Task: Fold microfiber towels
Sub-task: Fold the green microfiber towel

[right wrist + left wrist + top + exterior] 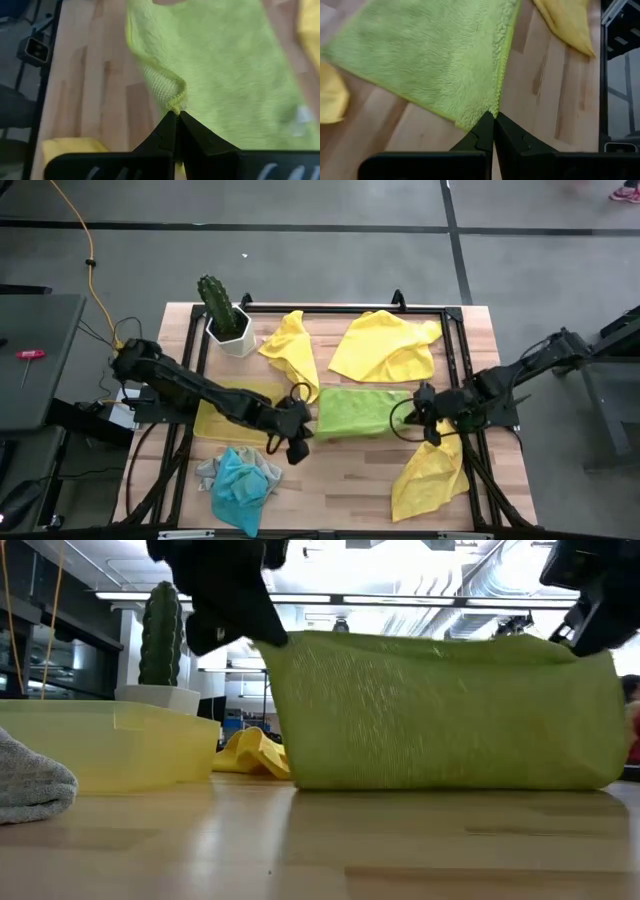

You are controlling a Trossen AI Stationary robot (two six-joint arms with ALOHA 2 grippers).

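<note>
The lime green towel (362, 412) is at the table's middle; in the low view (440, 710) its near edge is raised and its lower part rests on the table. My left gripper (298, 442) is shut on its near left corner. My right gripper (425, 422) is shut on its near right corner. Three yellow towels lie crumpled: far middle (290, 348), far right (386, 346) and near right (430, 480). A turquoise towel (240, 485) lies on a grey one (212, 472) at the near left. My left gripper pinches the green towel's near left corner (485, 113) between its two fingers, right at the corner tip. The corner is held above the table (262, 640), and the towel slopes away from it to the table. My right gripper pinches the green towel's near right corner (175, 102) between its two fingers, where the hem bunches into a small fold. The corner is held above the table (605, 658). The edge between the two corners runs nearly straight.
A translucent yellow tray (226, 418) stands left of the green towel, under my left arm. A potted cactus (226, 318) stands at the far left. A black frame (455, 360) borders the work area. Bare wood lies along the near middle (330, 490).
</note>
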